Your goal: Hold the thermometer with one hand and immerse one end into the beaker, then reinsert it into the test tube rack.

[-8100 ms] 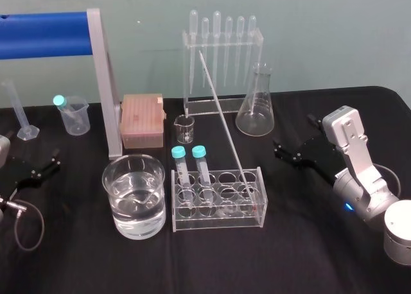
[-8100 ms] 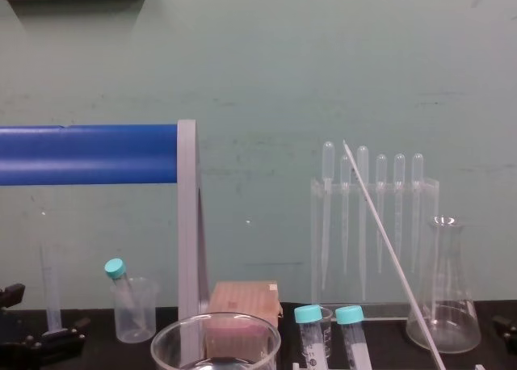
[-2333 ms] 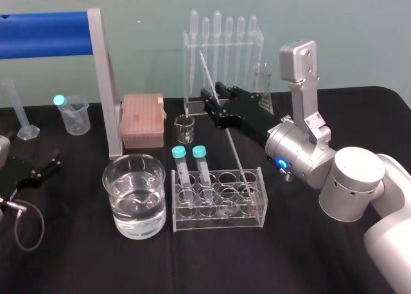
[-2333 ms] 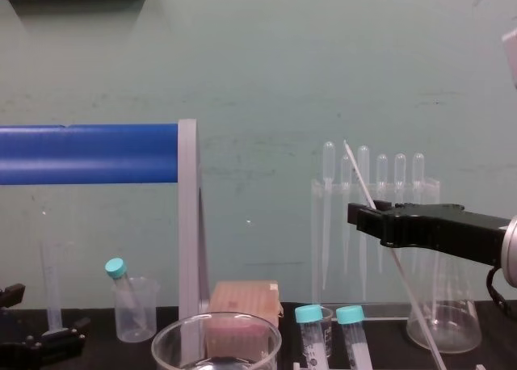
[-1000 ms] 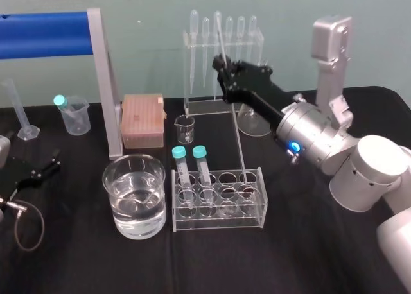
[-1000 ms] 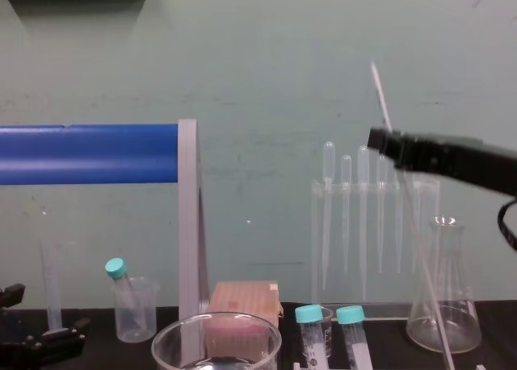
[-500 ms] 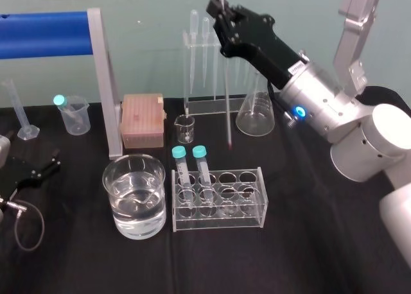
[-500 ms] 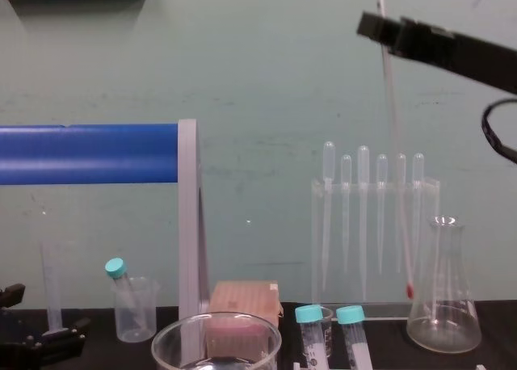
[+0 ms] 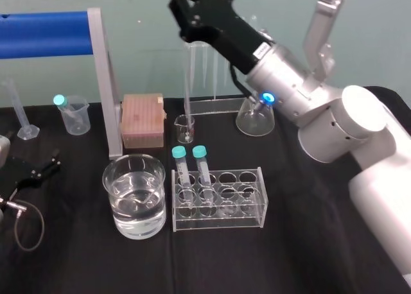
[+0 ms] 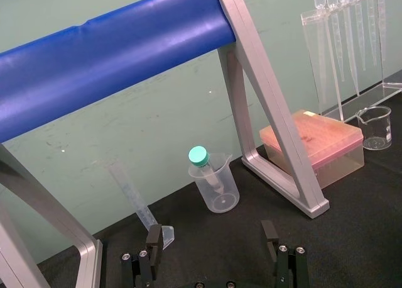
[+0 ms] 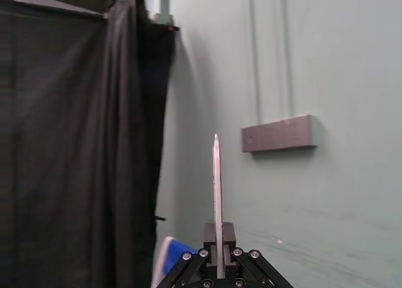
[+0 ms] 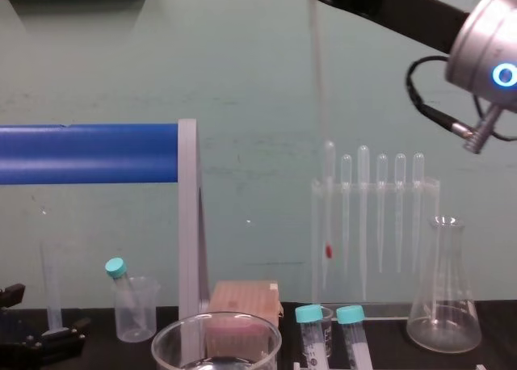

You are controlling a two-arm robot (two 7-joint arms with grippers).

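My right gripper (image 9: 185,11) is raised high at the back and is shut on the thermometer (image 9: 187,82). The thin glass rod hangs almost straight down in front of the pipette stand. In the chest view the thermometer (image 12: 317,79) ends in a red bulb (image 12: 328,250) well above the table. In the right wrist view the rod (image 11: 217,193) stands up between the closed fingers (image 11: 218,241). The wide beaker (image 9: 135,162) holds water at front left, beside the test tube rack (image 9: 249,207). My left gripper (image 10: 212,247) rests open at the table's left edge (image 9: 38,169).
A blue bar on a grey frame (image 9: 103,82) stands at the left, with a pink box (image 9: 142,119) beside it. A pipette stand (image 9: 218,101), a small beaker (image 9: 185,128) and a conical flask (image 9: 255,121) stand behind the rack. Two teal-capped tubes (image 9: 200,165) sit in the rack.
The right gripper has swung left and higher with the thermometer. The red bulb has moved from beside the flask to in front of the pipette stand's left end.
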